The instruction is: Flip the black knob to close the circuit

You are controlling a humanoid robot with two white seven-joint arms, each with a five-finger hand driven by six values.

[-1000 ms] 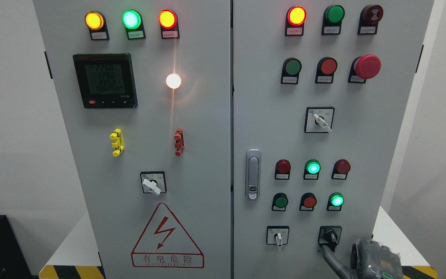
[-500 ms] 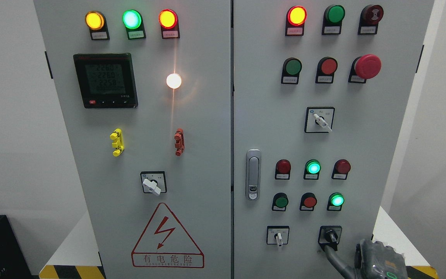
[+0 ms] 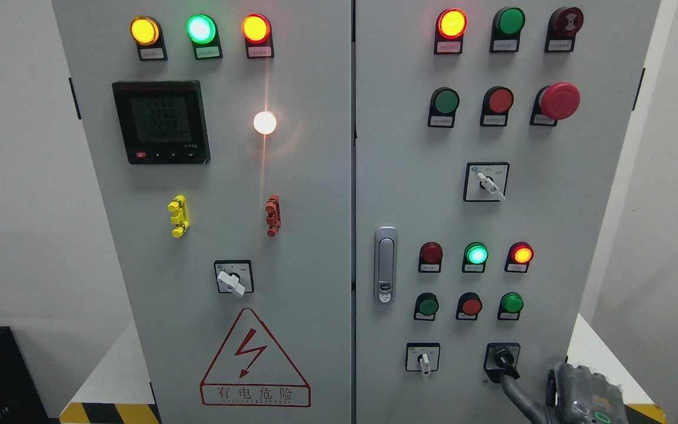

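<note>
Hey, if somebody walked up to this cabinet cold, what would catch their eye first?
Probably the bright white lamp glaring on the left door, with the red, green and yellow lights in a row above it. Next the big red mushroom button at upper right. At bottom right, the right hand reaches a finger up to the black knob.

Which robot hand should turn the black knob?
The right hand. Its arm comes in at the lower right and one finger already reaches up to the black knob. The left hand is nowhere in view.
</note>
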